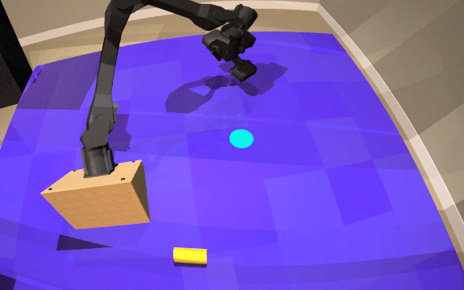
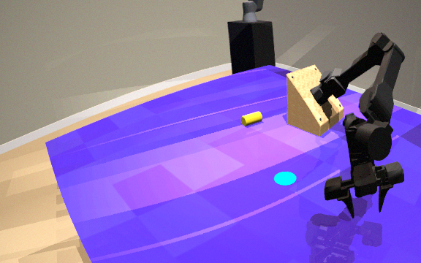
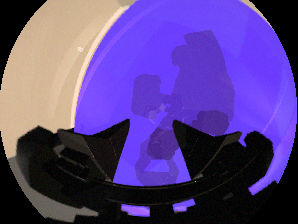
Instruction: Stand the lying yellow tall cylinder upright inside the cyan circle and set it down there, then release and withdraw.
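The gripper point(image 2: 365, 206) hangs just above the purple mat point(image 1: 296, 193), fingers pointing down, jaws part-way apart with nothing between them; in the wrist view the two dark fingertips frame only bare purple surface and the gripper's own shadow. The cyan circle point(image 1: 241, 138) lies near the tool, a little toward the arm's base side of it, and nothing stands on it. The yellow tall cylinder point(image 1: 190, 255) lies on its side well apart from the gripper, beyond the circle and beside the wooden wedge-shaped base block point(image 1: 99, 197) from which the arm point(image 1: 103, 89) rises, so only the circle sits roughly between tool and cylinder as the top view shows them. In the exterior view the cylinder point(image 2: 251, 118) rests flat on the mat, one round end turned toward the camera, close beside the block point(image 2: 307, 106) but not touching it. A black pillar point(image 2: 251, 45) stands off the mat's far edge, farther from the tool than the block; the small grey object on top of it is too cropped to identify. No brand, label or writing can be read on the arm, block, cylinder or mat.
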`<state>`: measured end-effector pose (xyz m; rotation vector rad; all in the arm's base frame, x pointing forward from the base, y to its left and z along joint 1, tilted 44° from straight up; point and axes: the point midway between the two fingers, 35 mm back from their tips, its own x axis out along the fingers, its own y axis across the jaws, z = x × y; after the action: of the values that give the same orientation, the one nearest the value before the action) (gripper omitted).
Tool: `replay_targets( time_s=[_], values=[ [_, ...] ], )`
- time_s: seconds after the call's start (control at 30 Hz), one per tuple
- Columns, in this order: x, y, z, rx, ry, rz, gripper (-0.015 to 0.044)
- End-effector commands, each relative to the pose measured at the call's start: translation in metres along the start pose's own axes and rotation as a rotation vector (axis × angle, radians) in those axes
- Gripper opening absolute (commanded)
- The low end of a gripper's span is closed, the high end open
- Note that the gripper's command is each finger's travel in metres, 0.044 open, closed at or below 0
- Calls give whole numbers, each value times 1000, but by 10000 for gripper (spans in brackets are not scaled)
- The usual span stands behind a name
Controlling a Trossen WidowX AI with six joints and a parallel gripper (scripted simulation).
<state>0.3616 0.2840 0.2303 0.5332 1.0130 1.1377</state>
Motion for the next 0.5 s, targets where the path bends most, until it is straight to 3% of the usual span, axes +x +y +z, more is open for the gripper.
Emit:
replay_targets(
  time_s=[0.0, 0.47],
  values=[
    [-16, -49, 0, 42, -19, -93, 309],
    [-100, -187, -21, 165, -58, -360, 309]
  ],
)
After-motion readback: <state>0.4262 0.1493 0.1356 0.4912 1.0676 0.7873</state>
